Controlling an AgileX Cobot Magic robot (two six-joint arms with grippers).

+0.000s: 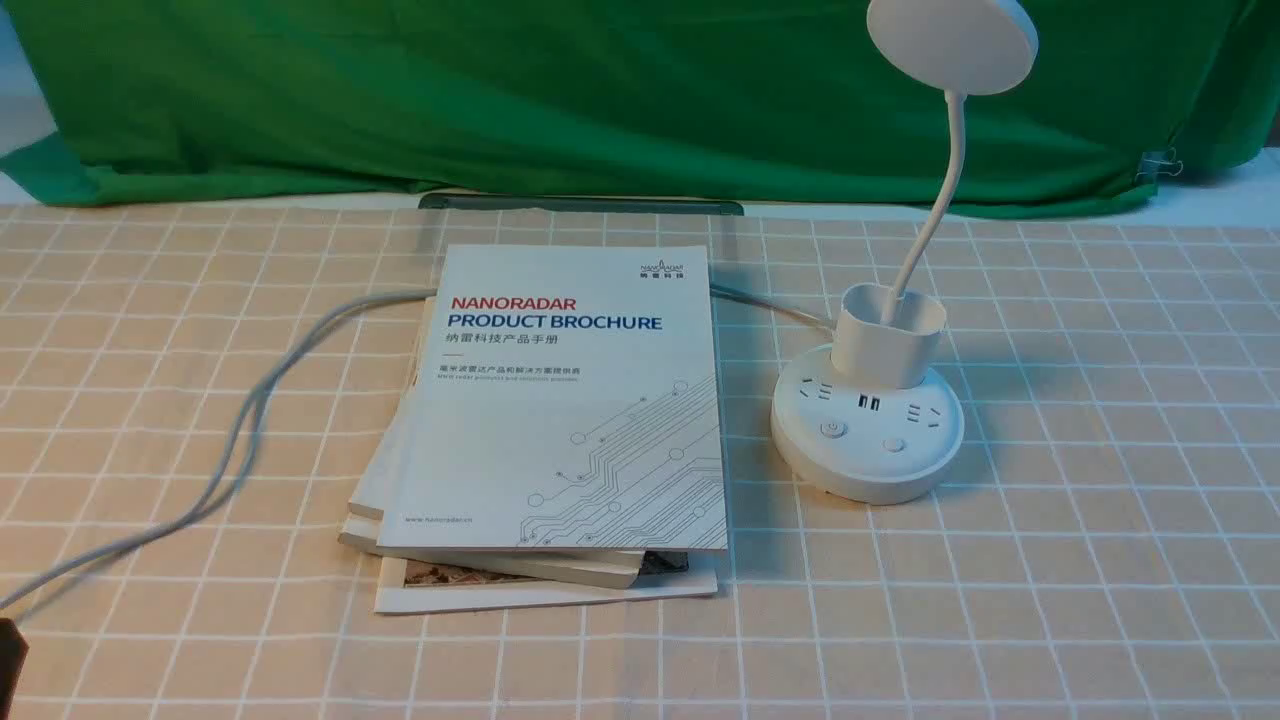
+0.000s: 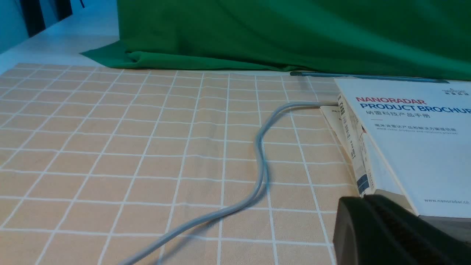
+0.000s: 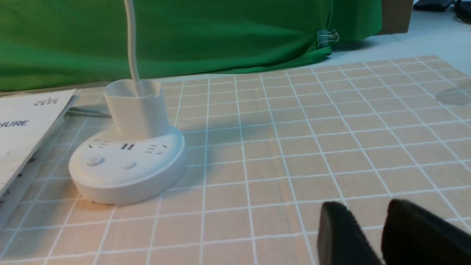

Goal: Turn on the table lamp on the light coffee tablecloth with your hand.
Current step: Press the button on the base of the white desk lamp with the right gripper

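Observation:
The white table lamp point(image 1: 866, 440) stands at the right on the light coffee tablecloth point(image 1: 1100, 560), its disc head point(image 1: 952, 40) high on a curved neck. Two round buttons point(image 1: 832, 430) sit on the base's near side. In the right wrist view the table lamp point(image 3: 125, 165) is ahead and well off to one side of my right gripper point(image 3: 368, 211), the hand, which is open, empty and low over the tablecloth point(image 3: 331, 147). My left gripper point(image 2: 364, 200) is shut, empty, well to the near left of the brochure stack; only a dark sliver of it point(image 1: 8, 660) shows in the front view.
A stack of brochures point(image 1: 560, 400) lies left of the lamp. A grey cable point(image 1: 250, 400) runs from under it to the near left edge. A green backdrop cloth point(image 1: 600, 100) hangs behind, with a dark strip point(image 1: 580, 203) at its foot.

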